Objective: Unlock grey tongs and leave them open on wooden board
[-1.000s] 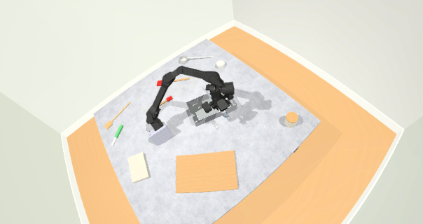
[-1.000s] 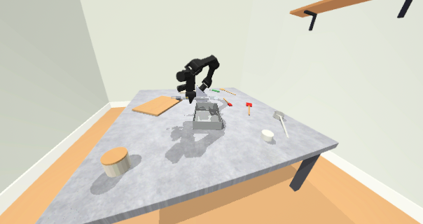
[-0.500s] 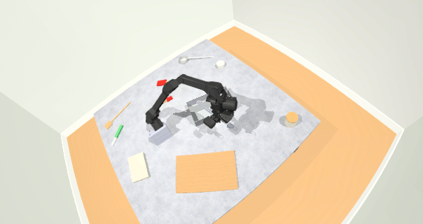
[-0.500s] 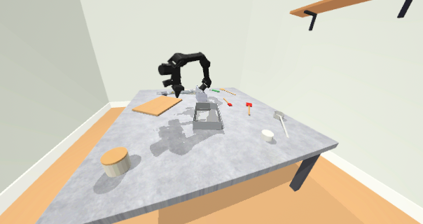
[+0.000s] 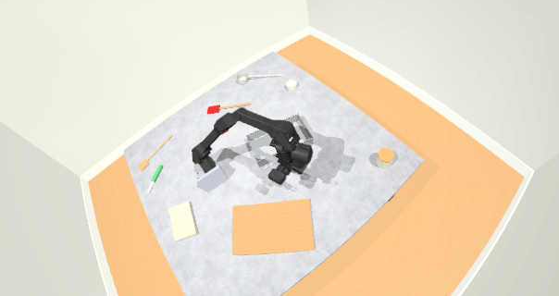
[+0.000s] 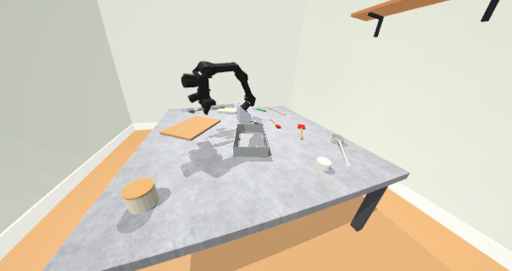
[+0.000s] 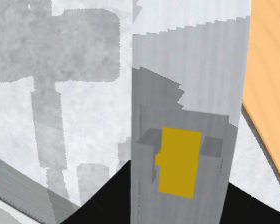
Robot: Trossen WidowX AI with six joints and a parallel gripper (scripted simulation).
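My gripper [image 5: 278, 178] [image 6: 206, 111] [image 7: 160, 169] is shut on the grey tongs and holds them in the air, between the roasting tin and the wooden board. The tongs [image 5: 306, 178] [image 6: 225, 107] [image 7: 191, 55] lie roughly level in the exterior view, running out on both sides of the fingers. In the wrist view a yellow block [image 7: 180, 162] shows on them between the dark fingers. Whether they are locked cannot be told. The grey roasting tin [image 5: 303, 128] [image 6: 251, 152] stands on the table. The wooden board [image 5: 273, 227] [image 6: 191, 128] [image 7: 271, 50] lies flat, with nothing on it.
The arm's pale base block [image 5: 212, 180] [image 6: 243, 116] stands beside the tin. A cream block [image 5: 182, 221] lies left of the board. A wooden-lidded jar [image 5: 385, 158] [image 6: 141, 196], a white pot [image 5: 291, 84] [image 6: 324, 163], and red, green and wooden utensils lie around the table.
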